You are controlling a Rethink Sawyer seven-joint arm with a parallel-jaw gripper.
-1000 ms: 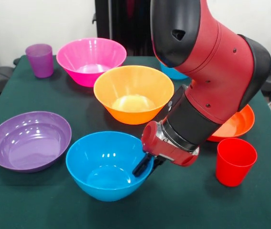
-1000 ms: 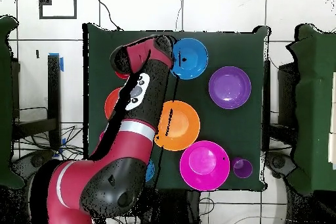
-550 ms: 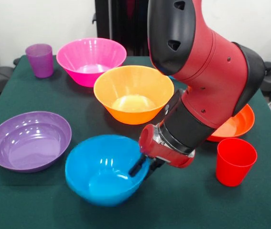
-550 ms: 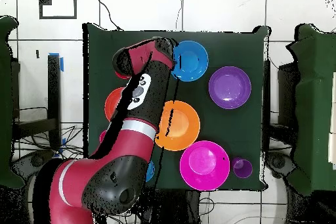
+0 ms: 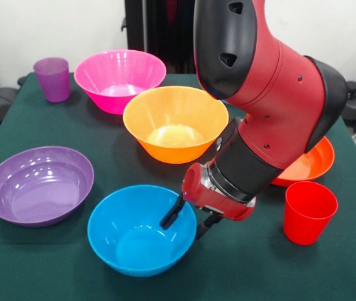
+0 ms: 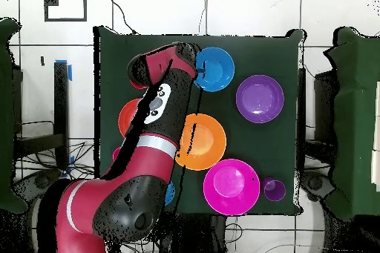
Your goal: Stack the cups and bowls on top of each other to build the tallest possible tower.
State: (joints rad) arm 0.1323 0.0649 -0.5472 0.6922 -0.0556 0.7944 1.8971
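Green cloth-covered table, white tiled floor.

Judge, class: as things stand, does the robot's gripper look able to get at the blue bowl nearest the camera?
Probably yes. The gripper already straddles the blue bowl's rim, one finger inside and the other outside, jaws open. Nothing lies between them; the orange bowl and red cup stand clear.

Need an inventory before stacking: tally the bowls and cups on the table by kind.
Bowls: 6 – pink, orange, purple, 2 blue, red-orange
Cups: 2 – purple, red
Total: 8 in sight; the arm may hide more.
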